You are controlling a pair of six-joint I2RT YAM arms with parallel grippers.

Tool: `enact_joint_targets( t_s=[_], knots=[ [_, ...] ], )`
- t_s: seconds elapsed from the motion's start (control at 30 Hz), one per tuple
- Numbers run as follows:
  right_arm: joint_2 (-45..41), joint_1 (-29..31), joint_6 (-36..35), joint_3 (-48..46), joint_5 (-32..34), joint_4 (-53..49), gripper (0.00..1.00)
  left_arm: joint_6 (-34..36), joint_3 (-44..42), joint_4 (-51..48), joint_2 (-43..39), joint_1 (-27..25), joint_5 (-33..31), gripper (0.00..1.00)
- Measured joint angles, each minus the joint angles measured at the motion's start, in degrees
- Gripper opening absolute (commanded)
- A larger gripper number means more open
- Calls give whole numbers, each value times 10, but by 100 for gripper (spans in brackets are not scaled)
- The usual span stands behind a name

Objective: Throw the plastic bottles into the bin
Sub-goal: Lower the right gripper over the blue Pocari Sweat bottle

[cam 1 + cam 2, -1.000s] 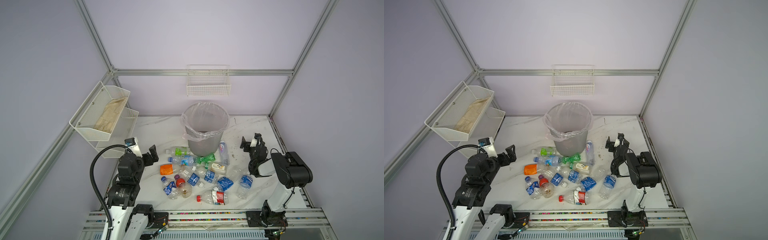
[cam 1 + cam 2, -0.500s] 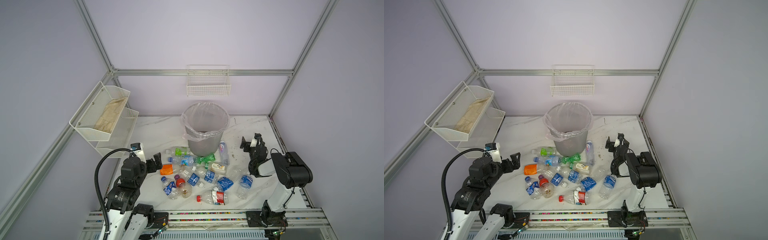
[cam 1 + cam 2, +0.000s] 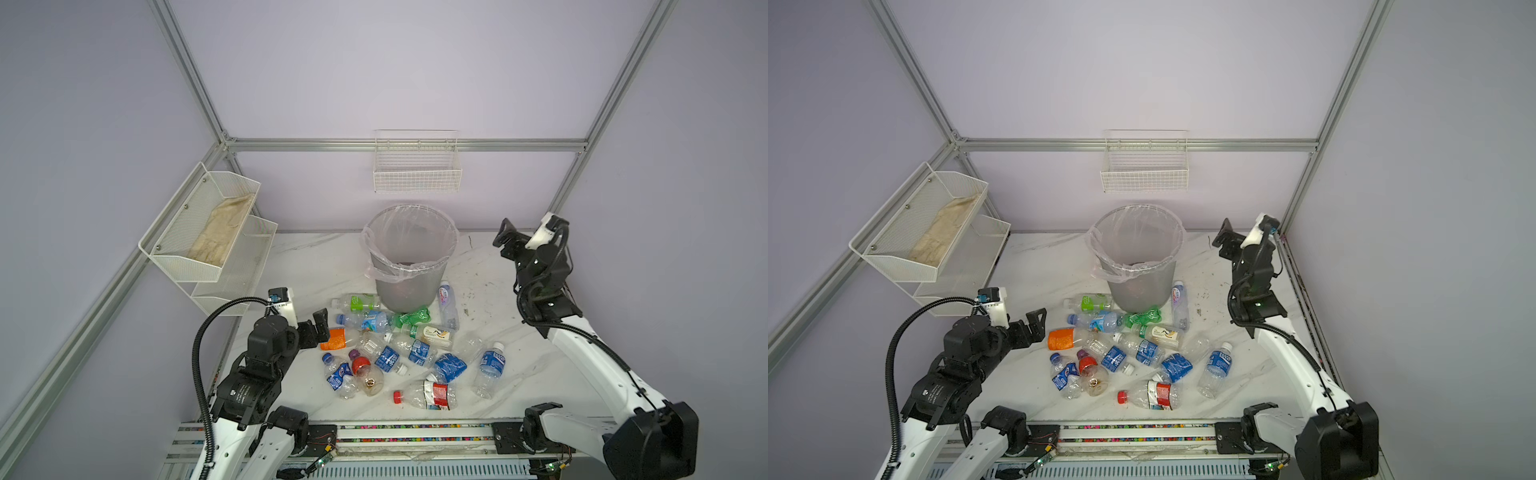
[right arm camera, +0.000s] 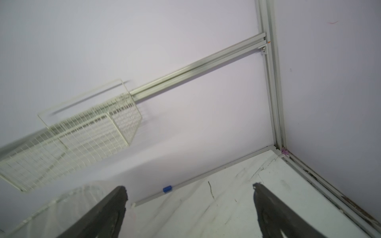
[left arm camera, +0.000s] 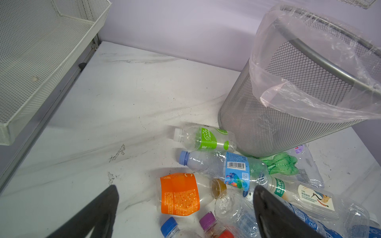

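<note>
On table [image 3: 316, 266] by one bin [image 3: 411, 286] | about fifteen bottles [image 3: 388, 359] | left gripper [image 5: 185, 187], right gripper [image 4: 189, 185]: jaws spread

About fifteen plastic bottles [image 3: 388, 359] (one all-green bottle [image 3: 411, 318] among them), one bin [image 3: 409, 286], three white baskets [image 3: 415, 174]
</note>
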Motion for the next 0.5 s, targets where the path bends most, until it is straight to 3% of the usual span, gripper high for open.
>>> enact_joint_targets(
  t_s=[0.13, 0.3, 0.5],
  knots=[
    [-24, -12, 114, 66, -39, -209, 98, 0, 0, 0, 0, -1, -3, 100],
    [2, -12, 213, 63, -81, -425, 97, 0, 0, 0, 3, -1, -3, 100],
    [-24, -9, 297, 21, -124, -561, 98, 0, 0, 0, 10, -1, -5, 100]
  ],
)
